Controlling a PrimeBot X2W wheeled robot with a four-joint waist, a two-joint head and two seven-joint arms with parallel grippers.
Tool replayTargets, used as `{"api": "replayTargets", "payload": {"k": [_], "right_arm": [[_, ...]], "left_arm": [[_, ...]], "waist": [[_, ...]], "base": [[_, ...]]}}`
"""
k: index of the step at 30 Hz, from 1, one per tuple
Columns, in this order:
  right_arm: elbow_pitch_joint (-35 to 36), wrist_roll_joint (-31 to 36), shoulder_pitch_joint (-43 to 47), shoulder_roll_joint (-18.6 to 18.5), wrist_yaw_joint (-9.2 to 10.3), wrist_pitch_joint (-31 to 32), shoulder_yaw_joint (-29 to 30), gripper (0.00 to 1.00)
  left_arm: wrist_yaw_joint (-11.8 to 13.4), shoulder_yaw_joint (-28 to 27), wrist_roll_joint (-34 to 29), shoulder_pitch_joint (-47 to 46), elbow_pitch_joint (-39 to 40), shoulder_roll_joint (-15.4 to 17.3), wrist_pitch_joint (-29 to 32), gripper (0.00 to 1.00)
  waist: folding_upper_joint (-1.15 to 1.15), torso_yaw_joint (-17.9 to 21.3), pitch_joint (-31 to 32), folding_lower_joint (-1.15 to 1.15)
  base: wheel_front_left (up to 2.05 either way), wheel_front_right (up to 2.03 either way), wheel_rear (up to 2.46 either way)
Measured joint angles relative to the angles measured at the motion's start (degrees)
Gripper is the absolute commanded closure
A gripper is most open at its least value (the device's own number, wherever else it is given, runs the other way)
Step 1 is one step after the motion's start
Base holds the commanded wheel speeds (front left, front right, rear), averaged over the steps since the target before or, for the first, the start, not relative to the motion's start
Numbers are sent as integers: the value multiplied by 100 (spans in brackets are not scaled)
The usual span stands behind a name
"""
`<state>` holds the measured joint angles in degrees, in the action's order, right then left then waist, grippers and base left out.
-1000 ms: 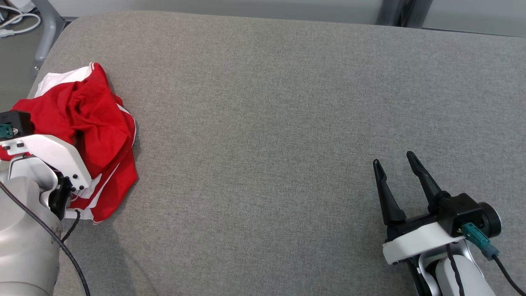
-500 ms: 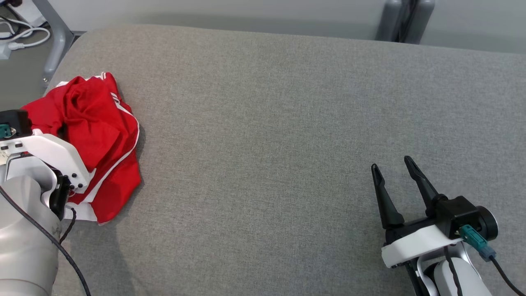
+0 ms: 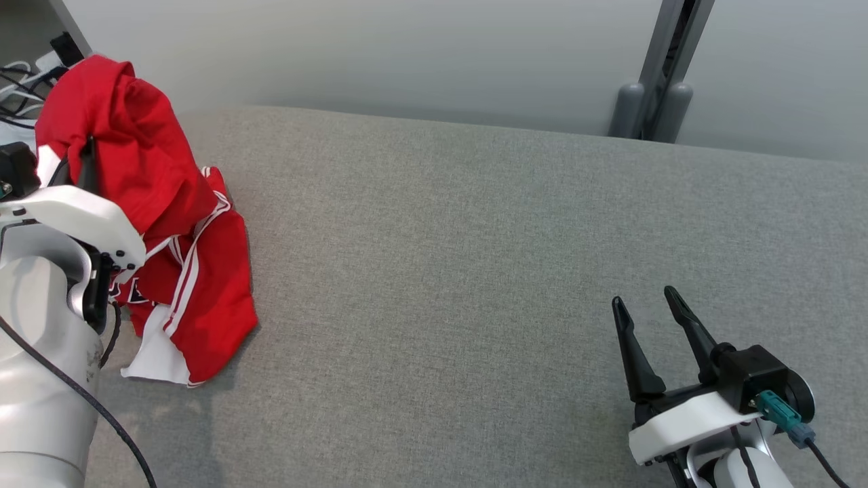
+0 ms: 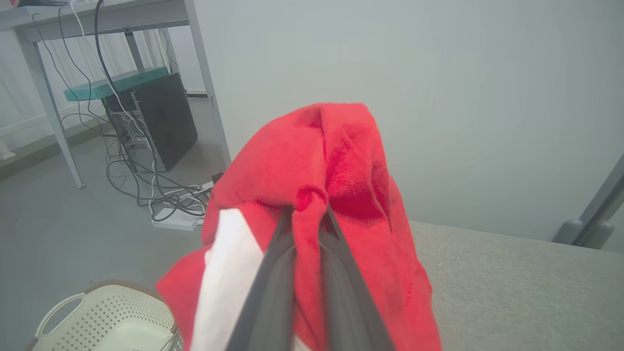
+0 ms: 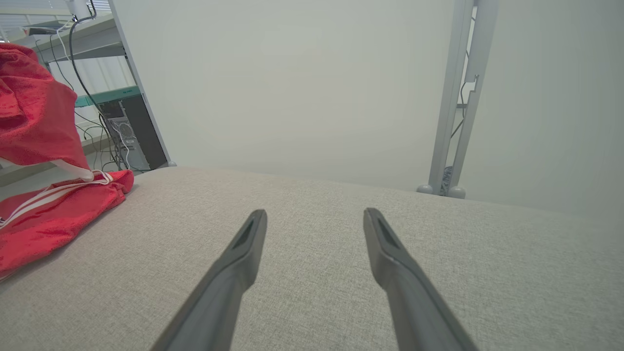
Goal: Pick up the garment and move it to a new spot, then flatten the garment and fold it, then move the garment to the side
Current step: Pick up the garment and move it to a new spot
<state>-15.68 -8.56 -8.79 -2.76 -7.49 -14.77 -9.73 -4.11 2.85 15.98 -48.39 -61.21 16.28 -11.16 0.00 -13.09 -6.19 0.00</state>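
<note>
Garment (image 3: 135, 156) lifted at table's (image 3: 475, 271) left edge, hem trailing; left gripper (image 4: 308, 210) clamped on it, right gripper (image 3: 654, 312) open, well apart.

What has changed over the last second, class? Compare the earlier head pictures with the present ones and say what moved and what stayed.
The left pincer has shut on the red garment and lifted it. Its top now hangs from the pincer, while the lower part lies on the grey cushion. The head view has also tilted upward. The right pincer stayed open and empty at the lower right.
</note>
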Motion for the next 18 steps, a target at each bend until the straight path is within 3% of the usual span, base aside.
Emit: {"api": "replayTargets", "payload": {"k": [9, 18], "right_arm": [[12, -162, 141, 5, 0, -23, 4, 0], [113, -193, 202, 5, 0, -37, 148, 0]], "left_arm": [[-36, 234, 32, 372, 1292, -315, 167, 100], [-47, 802, 19, 1528, 3090, -912, 793, 100]], "waist": [[0, 143, 391, 0], [0, 681, 569, 0]], "base": [[0, 0, 0], [0, 0, 0]]}}
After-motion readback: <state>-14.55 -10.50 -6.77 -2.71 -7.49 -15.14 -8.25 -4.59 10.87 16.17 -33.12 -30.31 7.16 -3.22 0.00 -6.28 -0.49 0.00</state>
